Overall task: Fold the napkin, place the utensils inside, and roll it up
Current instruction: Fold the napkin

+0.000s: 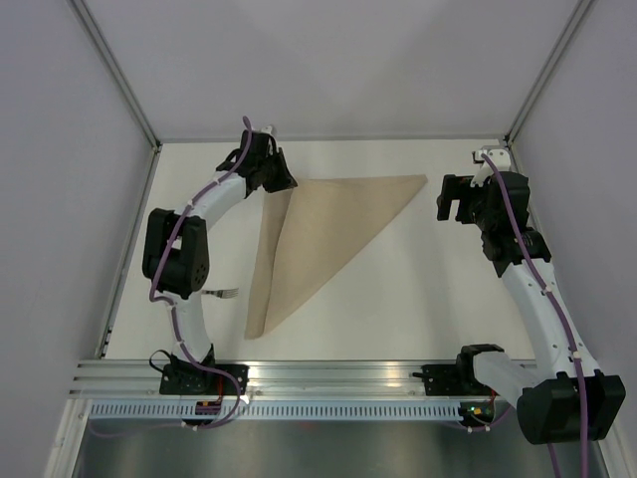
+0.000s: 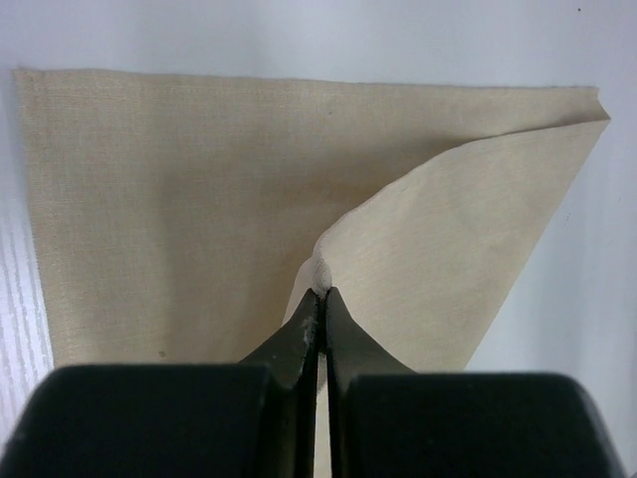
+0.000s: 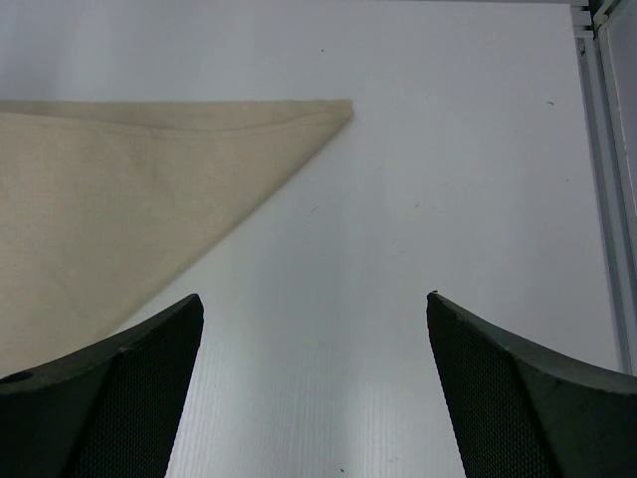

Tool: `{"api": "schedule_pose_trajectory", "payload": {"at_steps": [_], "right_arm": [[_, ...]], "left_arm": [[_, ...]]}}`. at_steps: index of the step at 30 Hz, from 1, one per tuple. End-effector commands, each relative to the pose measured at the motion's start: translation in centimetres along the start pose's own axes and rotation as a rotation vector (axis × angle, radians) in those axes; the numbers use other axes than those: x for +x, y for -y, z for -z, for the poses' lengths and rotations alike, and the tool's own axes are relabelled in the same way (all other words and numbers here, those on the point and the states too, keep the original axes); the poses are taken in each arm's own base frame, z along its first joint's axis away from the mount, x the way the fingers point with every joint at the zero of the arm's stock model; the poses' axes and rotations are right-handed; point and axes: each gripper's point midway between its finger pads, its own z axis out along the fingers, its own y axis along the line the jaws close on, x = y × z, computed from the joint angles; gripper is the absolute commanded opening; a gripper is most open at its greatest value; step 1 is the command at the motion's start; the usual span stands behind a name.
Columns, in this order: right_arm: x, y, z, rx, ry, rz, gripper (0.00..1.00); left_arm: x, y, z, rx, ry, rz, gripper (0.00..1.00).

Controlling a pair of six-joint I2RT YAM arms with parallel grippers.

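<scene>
Napkin (image 2: 179, 199): woven cloth, matt, fine thread grain visible, stitched hem along one edge.
Table (image 3: 418, 179): white, smooth, faintly ribbed, low sheen.
Left gripper (image 2: 320, 292): black plastic, matt, scuffed pale near the tips.
Right gripper (image 3: 316, 299): black, matt, inner faces finely dotted, rough-looking.
Fork (image 1: 221, 293): silvery metal, bright.
Rail (image 1: 338, 370) at near table edge: bare grooved metal, satin finish.
Left arm (image 1: 212, 197): white shell, glossy plastic.

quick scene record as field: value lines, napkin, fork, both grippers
napkin: beige, folded roughly into a triangle on the table
left gripper: shut on napkin, pinching a layer at its far left corner
right gripper: open, empty, near the napkin's right tip, not touching
fork: on the table left of the napkin, partly hidden, not inside it
</scene>
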Motion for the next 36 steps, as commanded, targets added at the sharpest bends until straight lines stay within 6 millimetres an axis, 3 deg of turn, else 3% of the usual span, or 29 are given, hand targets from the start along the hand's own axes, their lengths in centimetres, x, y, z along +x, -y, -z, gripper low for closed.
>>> {"api": "schedule_pose_trajectory", "payload": {"at_steps": [1, 23, 36], "right_arm": [[0.2, 0.0, 0.2, 0.0, 0.002, -0.008, 0.98], [0.4, -0.1, 0.1, -0.005, -0.004, -0.008, 0.98], [0.7, -0.1, -0.3, -0.007, -0.018, -0.006, 0.98]], "left_arm": [[-2.2, 0.0, 0.5, 0.027, 0.016, -0.015, 0.02], [-5.6, -3.3, -0.3, -0.005, 0.024, 0.022, 0.02], [-6.2, -4.5, -1.4, -0.013, 0.008, 0.027, 0.02]]}}
